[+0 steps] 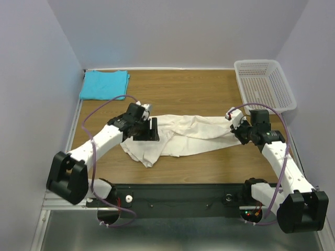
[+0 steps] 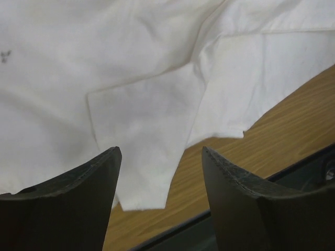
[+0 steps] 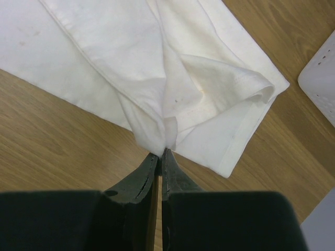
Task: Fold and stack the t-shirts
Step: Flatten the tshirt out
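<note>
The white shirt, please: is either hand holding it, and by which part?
The right hand pinches the shirt by a bunched fold at its edge; the left hand is open, holding nothing.

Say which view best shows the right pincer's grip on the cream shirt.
The right wrist view: the right pincer is shut on a fold of the cream-white t-shirt. Top view shows it small; left wrist view shows only cloth.
</note>
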Motion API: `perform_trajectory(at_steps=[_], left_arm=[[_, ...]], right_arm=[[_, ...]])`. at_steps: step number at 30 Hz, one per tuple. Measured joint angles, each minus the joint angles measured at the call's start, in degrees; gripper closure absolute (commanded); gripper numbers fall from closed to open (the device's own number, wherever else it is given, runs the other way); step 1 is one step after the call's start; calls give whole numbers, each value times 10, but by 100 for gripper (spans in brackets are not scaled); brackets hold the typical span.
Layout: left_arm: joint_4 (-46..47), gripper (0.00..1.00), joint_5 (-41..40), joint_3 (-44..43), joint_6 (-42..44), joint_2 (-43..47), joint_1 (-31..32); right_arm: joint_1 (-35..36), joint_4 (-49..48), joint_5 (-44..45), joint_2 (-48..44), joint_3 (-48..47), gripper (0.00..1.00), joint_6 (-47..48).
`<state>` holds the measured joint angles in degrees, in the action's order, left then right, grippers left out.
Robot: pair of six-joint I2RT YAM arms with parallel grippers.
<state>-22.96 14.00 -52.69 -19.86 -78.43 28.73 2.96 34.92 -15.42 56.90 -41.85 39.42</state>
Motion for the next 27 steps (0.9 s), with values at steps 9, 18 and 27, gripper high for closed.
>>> perform_trajectory(at_steps=[9, 18, 27], left_arm=[[-20, 27, -20, 125, -125, 132, -2], [-23, 54, -52, 132, -152, 68, -3], [-22, 100, -18, 87, -130, 55, -3]], right_arm=[[0, 0, -1, 0, 0, 99, -3], [0, 0, 0, 1, 0, 99, -7], [0, 0, 0, 0, 0, 99, -7]])
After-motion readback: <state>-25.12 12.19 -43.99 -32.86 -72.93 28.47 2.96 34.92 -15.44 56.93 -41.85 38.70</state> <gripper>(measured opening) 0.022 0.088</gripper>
